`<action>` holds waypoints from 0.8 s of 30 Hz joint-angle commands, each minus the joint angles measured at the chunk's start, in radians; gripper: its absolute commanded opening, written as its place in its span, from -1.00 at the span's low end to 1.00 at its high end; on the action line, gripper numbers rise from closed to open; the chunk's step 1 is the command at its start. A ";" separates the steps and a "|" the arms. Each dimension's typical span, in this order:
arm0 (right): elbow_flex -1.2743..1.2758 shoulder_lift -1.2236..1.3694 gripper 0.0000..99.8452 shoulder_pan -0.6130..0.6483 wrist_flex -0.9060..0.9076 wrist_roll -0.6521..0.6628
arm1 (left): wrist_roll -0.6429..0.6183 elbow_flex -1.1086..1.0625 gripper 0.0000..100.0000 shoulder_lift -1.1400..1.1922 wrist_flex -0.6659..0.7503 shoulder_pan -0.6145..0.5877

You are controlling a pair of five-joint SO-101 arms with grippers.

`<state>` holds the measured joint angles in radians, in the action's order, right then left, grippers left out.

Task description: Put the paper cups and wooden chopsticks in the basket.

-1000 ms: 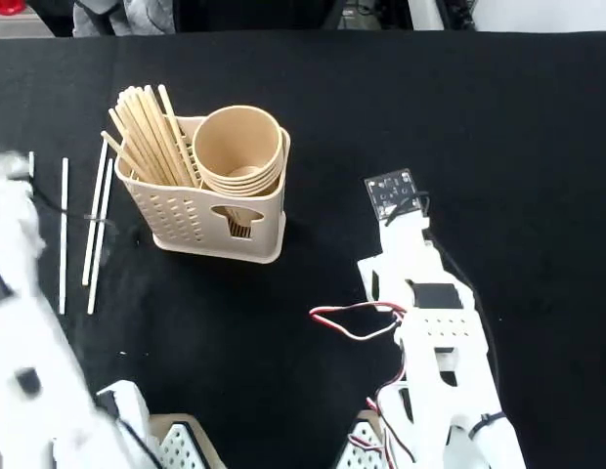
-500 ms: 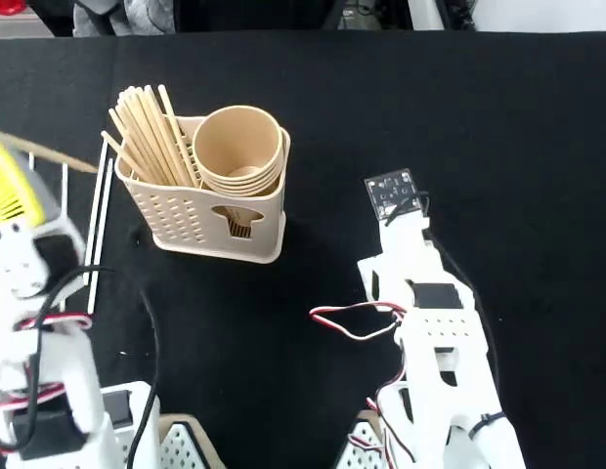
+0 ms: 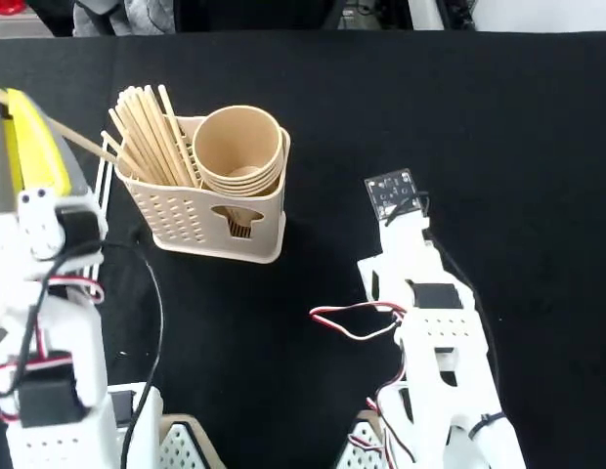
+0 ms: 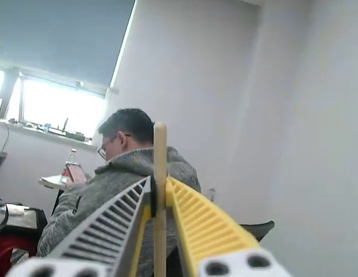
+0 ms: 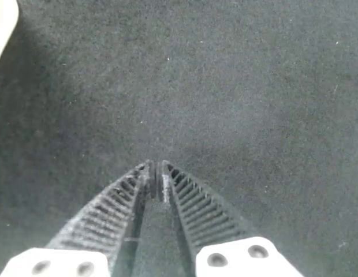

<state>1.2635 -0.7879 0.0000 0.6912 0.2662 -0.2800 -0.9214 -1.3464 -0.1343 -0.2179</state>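
Note:
A cream perforated basket [image 3: 200, 220] stands left of the table's middle. It holds a stack of paper cups [image 3: 238, 147] and a bundle of wooden chopsticks [image 3: 151, 132]. My left gripper [image 3: 15, 107], with one yellow finger [image 3: 37, 147], is raised at the table's left edge and shut on a single wooden chopstick [image 3: 83, 142], whose far end lies near the basket's left rim. In the left wrist view that chopstick [image 4: 160, 150] stands pinched between the jaws of the gripper [image 4: 159, 180]. My right gripper [image 5: 155, 167] is shut with nothing in it, low over the black cloth right of the basket.
Thin white sticks [image 3: 104, 191] lie on the black cloth left of the basket, partly hidden by the left arm [image 3: 49, 322]. The right arm [image 3: 430, 322] stretches from the front edge toward the middle. A cream corner [image 5: 3, 23] shows in the right wrist view.
The left arm has swung in from the left edge and risen, carrying the wooden chopstick closer to the basket. The right arm has not moved.

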 commanded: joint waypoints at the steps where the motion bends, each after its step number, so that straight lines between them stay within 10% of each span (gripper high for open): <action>1: -0.012 -0.005 -0.94 -0.020 -0.009 0.008 | -0.054 0.007 -0.94 0.081 0.032 0.012; 13: -0.012 -0.005 -0.94 -0.020 -0.009 0.008 | -0.061 0.004 -0.93 0.281 0.055 0.012; 24: -0.012 -0.005 -0.94 -0.020 -0.009 0.008 | 0.100 0.469 -0.58 0.292 -0.681 0.044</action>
<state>1.2635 -0.7879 0.0000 0.6912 0.2662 -0.2601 -0.6452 -1.0564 -0.6252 -0.1795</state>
